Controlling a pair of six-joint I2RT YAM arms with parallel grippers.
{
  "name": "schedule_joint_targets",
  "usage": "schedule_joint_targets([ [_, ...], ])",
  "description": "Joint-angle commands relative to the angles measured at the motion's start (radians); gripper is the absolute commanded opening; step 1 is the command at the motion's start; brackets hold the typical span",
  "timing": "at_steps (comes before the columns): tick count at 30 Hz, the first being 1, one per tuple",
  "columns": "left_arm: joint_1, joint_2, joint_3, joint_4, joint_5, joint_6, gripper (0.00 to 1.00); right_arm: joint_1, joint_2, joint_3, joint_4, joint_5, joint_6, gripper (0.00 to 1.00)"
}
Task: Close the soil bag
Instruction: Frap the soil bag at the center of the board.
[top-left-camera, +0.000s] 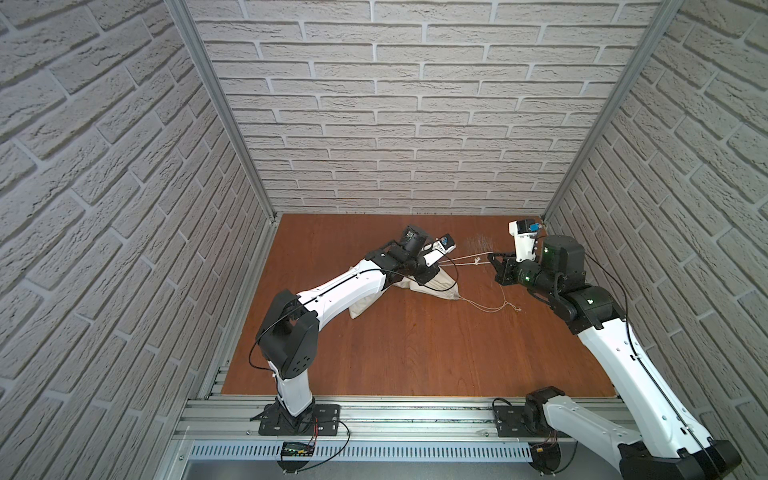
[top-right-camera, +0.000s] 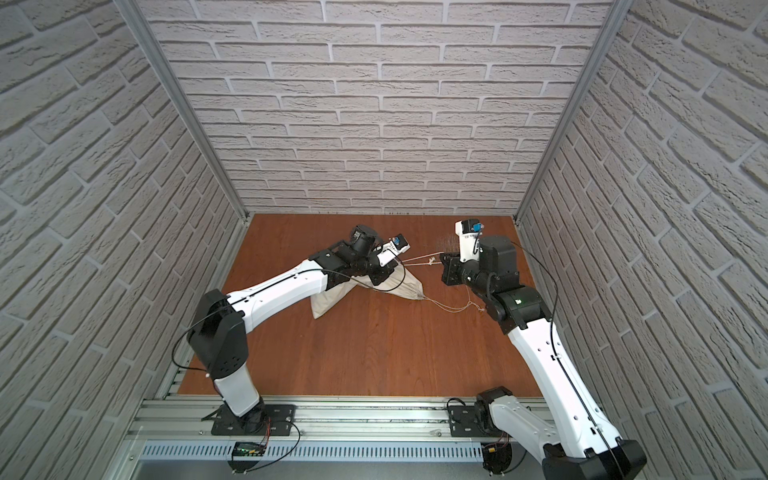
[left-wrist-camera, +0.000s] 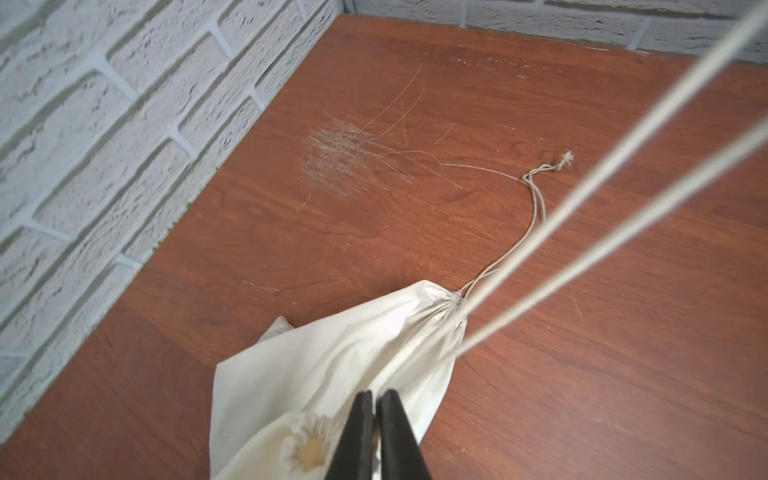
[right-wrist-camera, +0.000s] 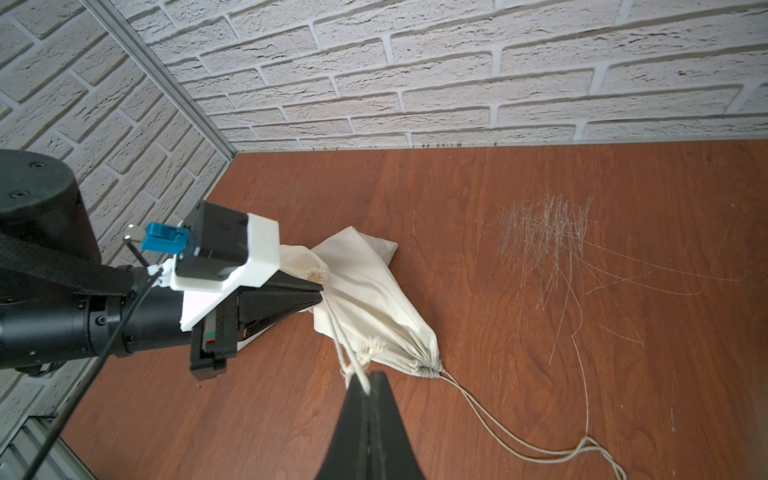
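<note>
The left gripper (left-wrist-camera: 376, 397) was pinched together on the cloth of the soil bag (top-left-camera: 442, 286), which lay crumpled toward the back of the counter (top-left-camera: 415, 357), partly under that arm. A taut cord pair (top-left-camera: 461, 260) ran rightward to the right gripper (right-wrist-camera: 369, 380), which was clamped on it near its knot. A slack cord pair (top-left-camera: 486, 308) trailed across the counter.

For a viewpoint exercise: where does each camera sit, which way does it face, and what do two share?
Both top views: high over the front, looking down on the table; left arm and right arm show.
Left wrist: behind the left gripper, facing the soil bag.
Right wrist: behind the right gripper, facing the bag, left arm.
Shared by wrists: taut cord.
</note>
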Motion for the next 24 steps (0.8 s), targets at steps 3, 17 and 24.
schedule_joint_targets([
  [3,0.031,0.065,-0.017,-0.049,-0.18,-0.023,0.15,-0.005,-0.053,0.067,0.038,0.01,-0.015,0.03],
  [17,0.128,0.034,-0.195,-0.23,-0.662,-0.31,0.08,-0.007,-0.055,0.033,0.108,-0.013,0.011,0.03],
  [24,0.161,0.017,-0.235,-0.398,-0.746,-0.624,0.17,-0.007,-0.023,-0.009,0.21,-0.078,0.029,0.03],
])
